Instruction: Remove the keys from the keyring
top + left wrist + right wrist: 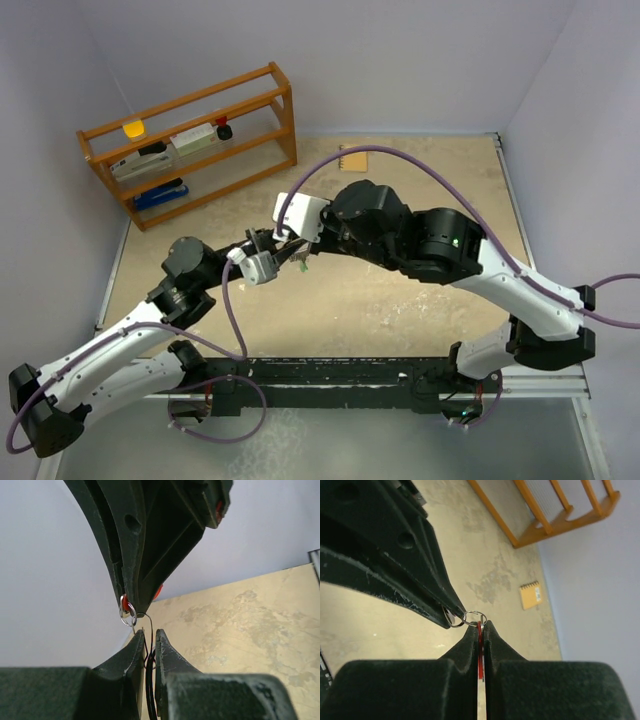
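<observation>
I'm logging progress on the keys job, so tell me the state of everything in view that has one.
left gripper, jaws shut on the keyring
right gripper, jaws shut on the red key
keyring, pinched, held up off the table
red key, clamped, not yet off its small ring
notebook, closed, lying flat on the table

The red key (480, 652) head between the right gripper (481, 626) jaws is glossy plastic. The small ring (474, 615) at their tips and the keyring (147, 617) wire are bright polished metal. The fingers (420, 570) are matt black plastic, scuffed pale. Below the jaws, the table (470, 545) is matt, mottled tan.
</observation>
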Controlling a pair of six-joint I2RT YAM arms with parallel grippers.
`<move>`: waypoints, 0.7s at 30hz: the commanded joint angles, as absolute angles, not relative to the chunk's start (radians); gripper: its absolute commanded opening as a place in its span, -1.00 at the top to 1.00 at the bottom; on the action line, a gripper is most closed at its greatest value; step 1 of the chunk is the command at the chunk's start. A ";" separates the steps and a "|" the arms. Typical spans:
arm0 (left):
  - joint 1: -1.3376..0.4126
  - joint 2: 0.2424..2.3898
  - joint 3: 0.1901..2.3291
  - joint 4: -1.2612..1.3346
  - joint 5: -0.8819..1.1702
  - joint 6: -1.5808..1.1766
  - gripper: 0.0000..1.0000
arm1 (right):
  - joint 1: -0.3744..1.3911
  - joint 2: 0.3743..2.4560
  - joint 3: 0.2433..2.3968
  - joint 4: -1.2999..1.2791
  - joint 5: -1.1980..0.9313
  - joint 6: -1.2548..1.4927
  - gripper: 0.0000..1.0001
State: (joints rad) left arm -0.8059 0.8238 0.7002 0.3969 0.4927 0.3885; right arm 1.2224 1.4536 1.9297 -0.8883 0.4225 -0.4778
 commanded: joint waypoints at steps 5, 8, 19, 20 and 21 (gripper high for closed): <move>-0.834 0.774 0.709 0.355 0.864 0.344 1.00 | 1.204 1.417 1.945 -0.798 0.278 -0.478 1.00; -0.834 0.804 0.698 0.430 0.906 0.284 1.00 | 1.204 1.427 1.922 -0.793 0.274 -0.490 1.00; -0.846 0.859 0.683 0.637 1.061 0.140 1.00 | 1.166 1.402 1.822 -0.714 0.234 -0.499 1.00; -0.853 0.860 0.687 0.638 1.080 0.139 1.00 | 1.154 1.396 1.807 -0.696 0.233 -0.497 1.00; -0.864 0.860 0.690 0.638 1.094 0.140 1.00 | 1.140 1.391 1.792 -0.673 0.227 -0.493 1.00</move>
State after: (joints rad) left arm -0.7948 0.8742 0.6605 0.4866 0.7826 0.2050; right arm 1.1976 1.3853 1.8309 -0.9707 0.2081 -0.4774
